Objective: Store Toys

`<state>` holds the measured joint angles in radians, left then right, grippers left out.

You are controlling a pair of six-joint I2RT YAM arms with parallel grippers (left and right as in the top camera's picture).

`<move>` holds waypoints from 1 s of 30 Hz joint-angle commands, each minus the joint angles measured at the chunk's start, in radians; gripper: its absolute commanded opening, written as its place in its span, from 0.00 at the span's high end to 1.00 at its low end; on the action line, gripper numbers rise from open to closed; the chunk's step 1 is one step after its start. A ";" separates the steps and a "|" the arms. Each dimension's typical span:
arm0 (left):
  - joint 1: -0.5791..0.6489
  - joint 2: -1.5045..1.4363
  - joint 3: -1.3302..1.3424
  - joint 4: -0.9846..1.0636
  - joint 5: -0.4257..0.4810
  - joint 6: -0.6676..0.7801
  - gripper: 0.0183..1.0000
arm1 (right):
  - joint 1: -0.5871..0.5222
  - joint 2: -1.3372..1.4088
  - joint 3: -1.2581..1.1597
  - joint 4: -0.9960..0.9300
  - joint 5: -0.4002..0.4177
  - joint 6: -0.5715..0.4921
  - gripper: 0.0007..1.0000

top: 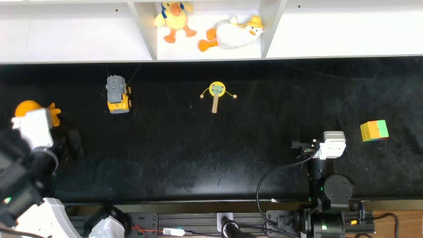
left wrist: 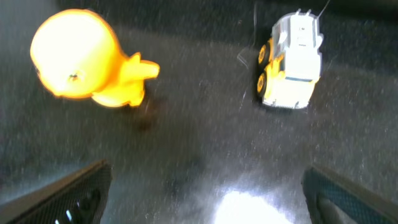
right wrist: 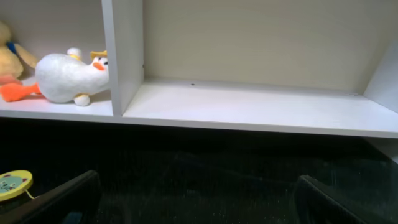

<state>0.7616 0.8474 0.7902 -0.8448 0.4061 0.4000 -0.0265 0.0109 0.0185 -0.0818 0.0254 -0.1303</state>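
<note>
Left gripper hangs well above the black table, fingers spread wide with nothing between them. It is lined up between two candidates: the round orange toy on one side, the yellow-and-grey toy truck on the other. My read is that it is set for a pick, though which one it favours I can't call. Over on the other side, the right gripper is just as wide open and just as empty, pointed at the white shelf. It faces the bare compartment beside the one that houses a white plush bird and a yellow plush duck — a sensible place to wait if that bay takes the next toy. Out on the table sit the rattle drum in the middle and the coloured cube far right, near the right arm. The overhead camera gives the whole layout and spacing. The left wrist camera adds the truck's wheels and the orange toy's little tail up close, and the right wrist camera looks straight into the shelf's depth — from above that reads as a shallow strip.
</note>
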 commanded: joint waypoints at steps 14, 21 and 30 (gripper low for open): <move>0.375 0.130 0.028 0.122 0.183 0.270 0.00 | -0.006 -0.006 -0.014 0.005 -0.007 0.011 0.00; 0.332 0.351 0.038 0.337 0.155 0.269 0.00 | -0.006 -0.006 -0.014 0.005 -0.007 0.011 0.00; 0.158 0.513 0.071 0.499 -0.023 0.253 0.00 | -0.006 -0.006 -0.014 0.005 -0.007 0.011 0.00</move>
<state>0.9451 1.3338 0.8288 -0.3870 0.4500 0.6540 -0.0265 0.0113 0.0185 -0.0826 0.0250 -0.1299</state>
